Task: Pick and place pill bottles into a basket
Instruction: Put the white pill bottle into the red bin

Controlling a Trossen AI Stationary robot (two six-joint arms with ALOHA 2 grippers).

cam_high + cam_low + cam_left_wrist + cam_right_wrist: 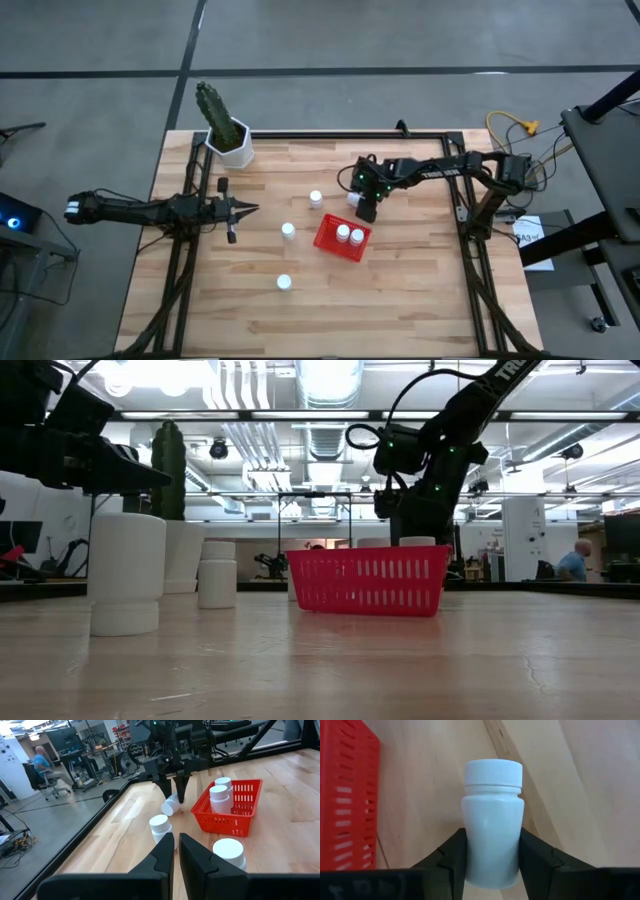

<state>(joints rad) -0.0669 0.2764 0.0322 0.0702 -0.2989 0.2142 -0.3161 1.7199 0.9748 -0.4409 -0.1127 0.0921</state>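
Your right gripper (492, 857) is down just beside the red basket (328, 241), fingers pressed against both sides of a bottle lying on its side (493, 827), so it's grasping that one. Two bottles (350, 235) already stand in the basket, three more (288, 231) stand loose on the table (420, 300). Left gripper (250, 209) is clenched empty, well apart

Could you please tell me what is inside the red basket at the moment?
The red basket holds two upright white pill bottles, side by side. Its floor around them is bare. The bottle lying in the right gripper is outside, beside the basket.
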